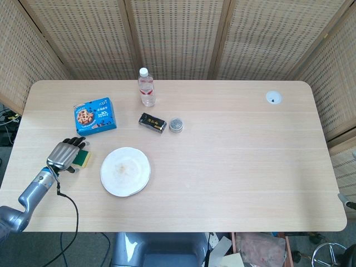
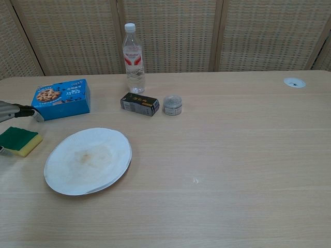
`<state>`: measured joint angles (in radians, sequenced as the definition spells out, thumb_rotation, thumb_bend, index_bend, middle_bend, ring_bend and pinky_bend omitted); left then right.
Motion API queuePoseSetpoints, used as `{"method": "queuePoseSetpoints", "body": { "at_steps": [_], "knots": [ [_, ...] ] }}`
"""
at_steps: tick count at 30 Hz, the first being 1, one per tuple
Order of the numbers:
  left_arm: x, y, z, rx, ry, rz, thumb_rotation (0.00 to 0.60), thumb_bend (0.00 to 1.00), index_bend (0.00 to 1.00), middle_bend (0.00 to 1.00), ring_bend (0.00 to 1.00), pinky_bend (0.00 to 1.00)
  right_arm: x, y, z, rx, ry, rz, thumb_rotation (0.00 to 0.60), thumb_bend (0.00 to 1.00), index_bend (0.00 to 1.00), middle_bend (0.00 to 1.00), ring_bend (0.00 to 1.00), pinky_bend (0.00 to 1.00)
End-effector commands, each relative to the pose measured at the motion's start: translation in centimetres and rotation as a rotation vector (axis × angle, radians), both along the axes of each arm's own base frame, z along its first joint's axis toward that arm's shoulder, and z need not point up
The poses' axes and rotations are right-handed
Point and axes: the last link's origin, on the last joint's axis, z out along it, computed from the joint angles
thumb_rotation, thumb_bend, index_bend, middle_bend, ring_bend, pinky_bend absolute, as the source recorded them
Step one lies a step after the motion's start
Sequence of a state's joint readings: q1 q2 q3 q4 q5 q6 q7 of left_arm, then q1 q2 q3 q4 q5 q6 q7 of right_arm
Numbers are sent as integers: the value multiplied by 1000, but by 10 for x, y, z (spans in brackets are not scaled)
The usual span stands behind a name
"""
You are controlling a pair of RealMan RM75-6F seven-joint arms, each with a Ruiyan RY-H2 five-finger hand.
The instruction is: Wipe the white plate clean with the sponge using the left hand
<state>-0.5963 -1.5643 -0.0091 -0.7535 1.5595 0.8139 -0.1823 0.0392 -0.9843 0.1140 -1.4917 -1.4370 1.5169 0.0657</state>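
The white plate [image 1: 125,171] lies at the table's front left, with a brownish smear in its middle [image 2: 88,160]. Just left of it sits the green-topped yellow sponge [image 1: 83,159] [image 2: 18,141]. My left hand [image 1: 65,154] hangs over the sponge's left part with its fingers spread, covering that part in the head view. In the chest view part of it shows at the left edge, with a finger above the sponge and the thumb tip at the sponge's near left edge. Of my right hand [image 1: 351,205], only a grey sliver shows at the right edge.
A blue cookie box [image 1: 95,116] lies behind the sponge. Further back stand a water bottle [image 1: 146,88], a small black box [image 1: 152,122] and a little round tin [image 1: 176,124]. A white grommet [image 1: 273,98] sits far right.
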Motion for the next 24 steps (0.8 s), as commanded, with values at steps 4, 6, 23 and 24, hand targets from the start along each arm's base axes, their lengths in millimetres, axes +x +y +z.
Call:
{"method": "queuePoseSetpoints", "body": {
  "at_steps": [4,6,23,24],
  "knots": [
    [-1,6,-14,-24,35,-7,600,1,208,137,138,193,-3,-3,0,-1,-1,-14,600,0,0,0,0,0],
    [-4,5,-15,-17,35,-1,600,1,211,138,138,198,-4,-3,0,-1,-1,-18,600,0,0,0,0,0],
    [-20,11,-6,39,5,51,600,2,292,204,187,309,-4,-6,-5,23,2,-21,600,0,0,0,0,0],
    [-21,11,-6,40,5,53,600,2,295,215,193,316,-4,-6,-5,24,2,-22,600,0,0,0,0,0]
  ]
}}
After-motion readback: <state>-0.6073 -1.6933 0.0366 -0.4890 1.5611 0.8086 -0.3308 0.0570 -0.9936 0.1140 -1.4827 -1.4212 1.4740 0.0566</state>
